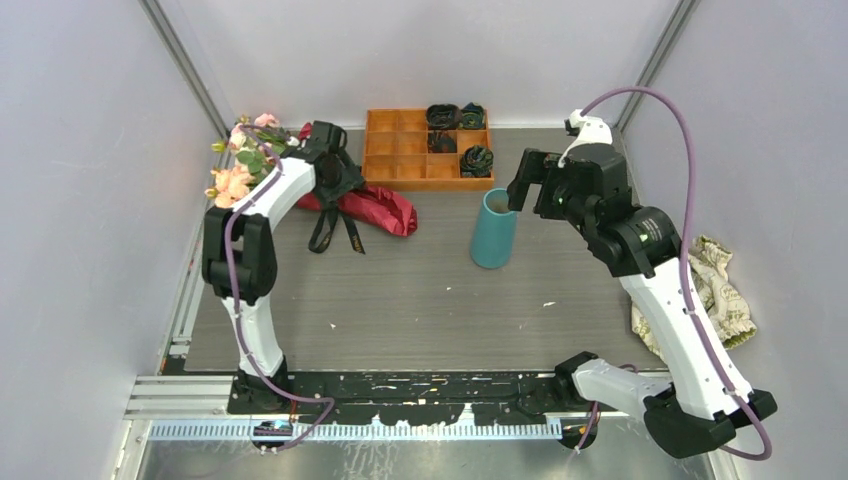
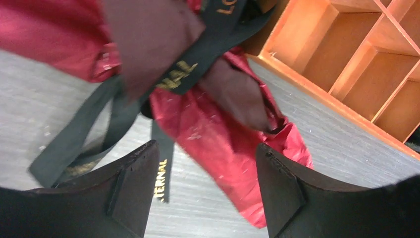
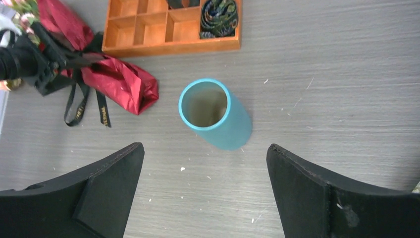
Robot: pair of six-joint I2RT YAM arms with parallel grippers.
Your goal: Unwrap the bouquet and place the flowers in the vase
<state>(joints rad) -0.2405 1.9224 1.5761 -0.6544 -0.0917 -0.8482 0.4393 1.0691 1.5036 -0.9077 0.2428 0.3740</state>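
From above, the left arm (image 1: 285,185) covers the bouquet's (image 1: 375,210) middle, so what lies under it cannot be told. At the left wrist the paper (image 2: 213,134) runs off the top and left edges, the ribbon's (image 2: 74,141) gold lettering reads only in fragments, and the tray (image 2: 317,88) is cut by the right edge. At the right wrist the flowers (image 3: 17,7) are cropped in the top-left corner. The right arm (image 1: 670,310) hides part of the cloth (image 1: 725,290).

vase (image 3: 230,130) teal | wrapping paper (image 2: 218,144) maroon-red | ribbon (image 2: 74,141) black, gold lettering | tray (image 1: 428,183) orange | cloth (image 1: 715,290) beige, patterned
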